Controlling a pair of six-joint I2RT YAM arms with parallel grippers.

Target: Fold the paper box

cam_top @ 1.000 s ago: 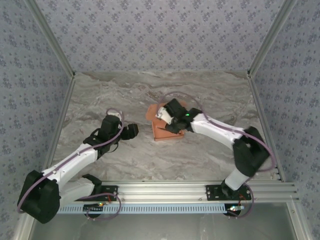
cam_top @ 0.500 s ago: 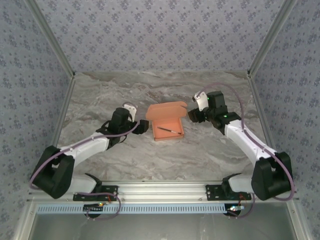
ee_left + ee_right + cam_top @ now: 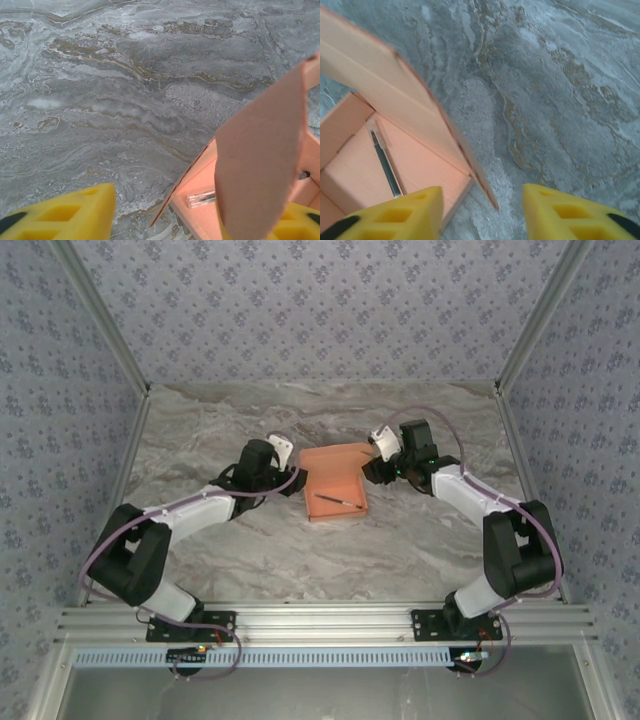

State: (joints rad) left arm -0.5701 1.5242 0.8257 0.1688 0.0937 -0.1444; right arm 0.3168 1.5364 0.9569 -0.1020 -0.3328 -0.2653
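A grey-and-tan marbled table spreads out before me. It is shut in on three sides by walls papered pale blue-grey with small flower sprigs. Bare aluminium posts stand in the corners, and an aluminium rail runs along the near edge where my bases are bolted.

The paper box lies on the marble about midway across, between my two pincers and well out from the rail. It is an open salmon-orange tray, mouth up, with its lid flap raised along the far edge. Tray and lid together run lengthwise away from me toward the back wall, skewed slightly so the near-left corner sits closest to my bases. The hinge line runs across, from one pincer toward the other. A thin rod lies slanted on the tray floor.

My left pincer is at the box's left side. Its yellow fingers are spread wide in the wrist view. An upright piece of card stands in front of one of them, and I cannot tell whether it touches. My right pincer is at the box's right side, its fingers likewise wide apart. The tray's side wall runs into the gap between them, with one finger over the tray and the other over bare marble.
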